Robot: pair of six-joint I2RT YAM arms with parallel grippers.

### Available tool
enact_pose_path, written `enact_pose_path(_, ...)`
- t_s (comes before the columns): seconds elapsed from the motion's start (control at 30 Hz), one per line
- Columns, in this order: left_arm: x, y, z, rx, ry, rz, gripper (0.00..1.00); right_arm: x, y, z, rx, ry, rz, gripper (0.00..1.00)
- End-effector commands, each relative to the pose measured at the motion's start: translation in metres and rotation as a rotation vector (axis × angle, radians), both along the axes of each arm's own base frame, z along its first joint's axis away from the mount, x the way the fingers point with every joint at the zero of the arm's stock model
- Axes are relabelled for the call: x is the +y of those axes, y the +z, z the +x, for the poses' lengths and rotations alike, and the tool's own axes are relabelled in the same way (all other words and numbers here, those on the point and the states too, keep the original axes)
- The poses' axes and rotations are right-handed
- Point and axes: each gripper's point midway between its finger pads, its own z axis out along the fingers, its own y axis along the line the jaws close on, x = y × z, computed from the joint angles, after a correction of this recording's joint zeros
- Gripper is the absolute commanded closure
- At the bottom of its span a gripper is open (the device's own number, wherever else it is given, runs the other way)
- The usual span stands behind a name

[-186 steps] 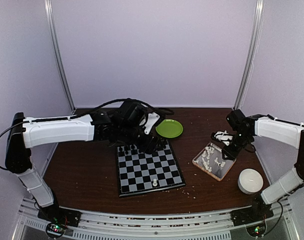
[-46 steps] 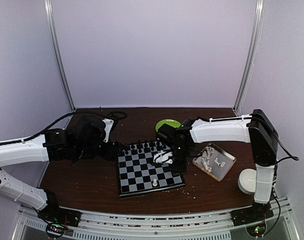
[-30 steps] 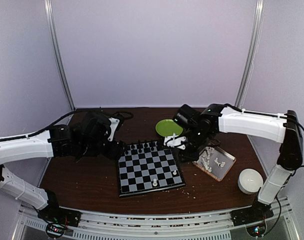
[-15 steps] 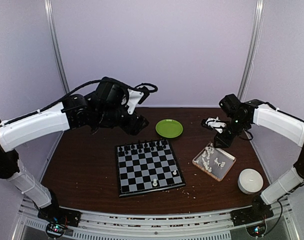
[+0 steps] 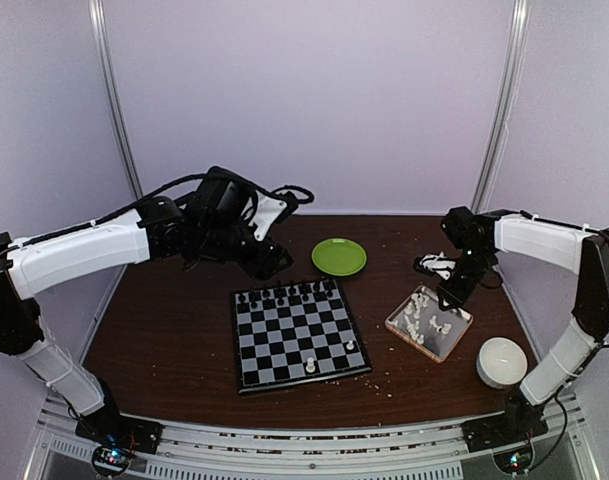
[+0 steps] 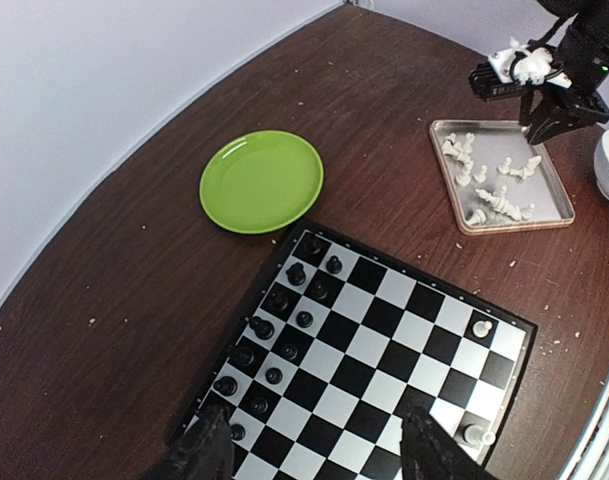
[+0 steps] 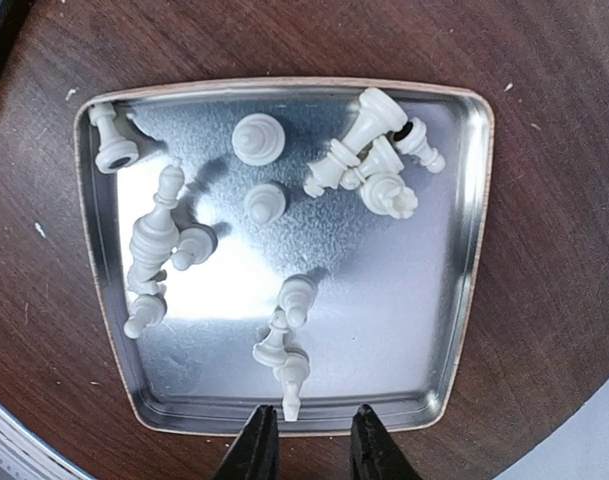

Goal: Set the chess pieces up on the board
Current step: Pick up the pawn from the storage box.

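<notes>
Right gripper (image 7: 306, 445): jaws narrowly parted, nothing between, above metal tray (image 7: 404, 300) rim; bare tray floor right of centre. Left gripper (image 6: 319, 455): spread wide, empty, raised behind board (image 6: 384, 340). White chess pieces (image 7: 154, 240): mostly toppled in tray, long axes scattered; two upright on board.

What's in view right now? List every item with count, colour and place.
board: one, black and pale grey, middle of the table.
black chessmen: two rows, black, board's far side; exact count unclear.
white chessmen on the board: two, white, near side.
white chessmen in the tray: about fourteen, white, jumbled.
tray: one, silvery, right of the board.
plate: one, green, beyond the board.
bowl: one, white, near right.
table: one, dark brown.
left pincer: black, open, raised behind the board.
right pincer: black, slightly open, empty, above the tray.
</notes>
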Motion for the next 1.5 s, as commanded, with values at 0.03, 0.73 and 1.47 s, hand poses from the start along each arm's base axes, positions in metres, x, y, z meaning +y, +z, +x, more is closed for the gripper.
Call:
enact_pose_path(0.03, -0.005, 0.025, -0.005, -0.030, -0.025, -0.073, 0.41, -0.003, -0.018, -0.004, 0.064, 0.020, -0.029, 0.74)
enact_pose_path(0.73, -0.001, 0.021, -0.001, -0.040, -0.011, -0.048, 0.40, 0.017, -0.042, 0.010, 0.127, 0.024, 0.015, 0.82)
enact_pose_path(1.47, -0.001, 0.019, -0.001, -0.042, -0.014, -0.037, 0.40, 0.022, -0.047, 0.011, 0.161, 0.018, 0.025, 0.88)
